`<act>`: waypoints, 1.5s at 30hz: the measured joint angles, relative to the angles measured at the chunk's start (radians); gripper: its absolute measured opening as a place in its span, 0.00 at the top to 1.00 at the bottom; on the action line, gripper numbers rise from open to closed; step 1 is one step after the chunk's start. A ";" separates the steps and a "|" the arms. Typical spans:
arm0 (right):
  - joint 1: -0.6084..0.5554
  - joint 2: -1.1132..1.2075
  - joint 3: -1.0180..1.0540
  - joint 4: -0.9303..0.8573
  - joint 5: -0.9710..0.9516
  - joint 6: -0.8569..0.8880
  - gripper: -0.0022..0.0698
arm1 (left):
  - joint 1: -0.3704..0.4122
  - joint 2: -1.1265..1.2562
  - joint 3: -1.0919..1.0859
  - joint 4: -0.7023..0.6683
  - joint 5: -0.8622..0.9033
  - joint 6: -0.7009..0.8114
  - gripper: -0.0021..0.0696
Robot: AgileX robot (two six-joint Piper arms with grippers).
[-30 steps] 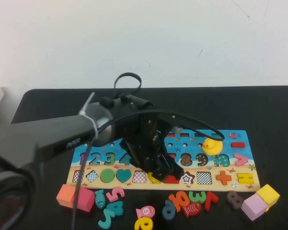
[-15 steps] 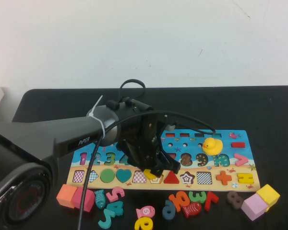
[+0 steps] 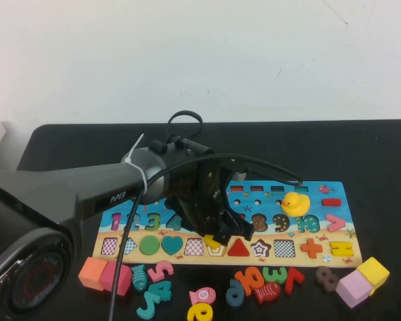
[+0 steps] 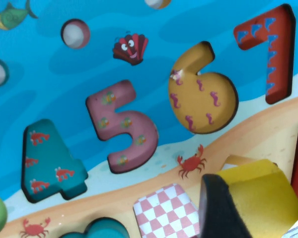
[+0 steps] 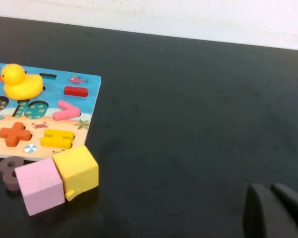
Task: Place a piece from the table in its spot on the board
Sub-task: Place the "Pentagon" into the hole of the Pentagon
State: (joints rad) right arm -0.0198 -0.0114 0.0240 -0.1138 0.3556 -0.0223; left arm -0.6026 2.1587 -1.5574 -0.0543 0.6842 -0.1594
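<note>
The puzzle board (image 3: 323, 195) lies on the black table, most of its number slots empty and some shapes in place. My left gripper (image 3: 222, 235) hangs over the board's front row, shut on a yellow pentagon piece (image 3: 210, 241). It holds the piece tilted just above the empty pentagon slot (image 3: 217, 249), between the checkered square and the red triangle (image 3: 238, 248). In the left wrist view the yellow piece (image 4: 253, 191) sits between the dark fingers (image 4: 218, 208) of the left gripper (image 4: 262, 213), below the 5 and 6. My right gripper (image 5: 275, 213) is shut and empty over bare table, right of the board (image 5: 87, 101).
Loose numbers and fish lie along the table's front edge (image 3: 254, 277). Orange and pink blocks (image 3: 105, 274) sit front left. A yellow cube (image 3: 373, 271), a pink cube (image 3: 353, 288) and a brown 8 (image 3: 326, 276) sit front right. A yellow duck (image 3: 296, 202) stands on the board.
My left gripper has come down and shifted slightly back with the yellow piece. The red triangle and the pentagon slot, covered a second ago, now show.
</note>
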 joint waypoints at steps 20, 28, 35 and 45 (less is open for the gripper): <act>0.000 0.000 0.000 0.000 0.000 0.000 0.94 | 0.000 0.000 0.000 -0.009 0.019 0.043 0.55; 0.000 0.000 0.000 0.000 0.000 0.000 0.94 | 0.000 0.018 0.000 -0.017 0.029 0.049 0.55; 0.000 0.000 0.000 0.000 0.000 0.000 0.94 | 0.000 0.029 0.000 -0.027 0.026 0.049 0.55; 0.000 0.000 0.000 0.000 0.000 0.000 0.94 | 0.000 0.029 0.000 -0.027 0.018 0.086 0.55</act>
State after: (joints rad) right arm -0.0198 -0.0114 0.0240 -0.1138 0.3556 -0.0223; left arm -0.6026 2.1881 -1.5574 -0.0814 0.7019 -0.0733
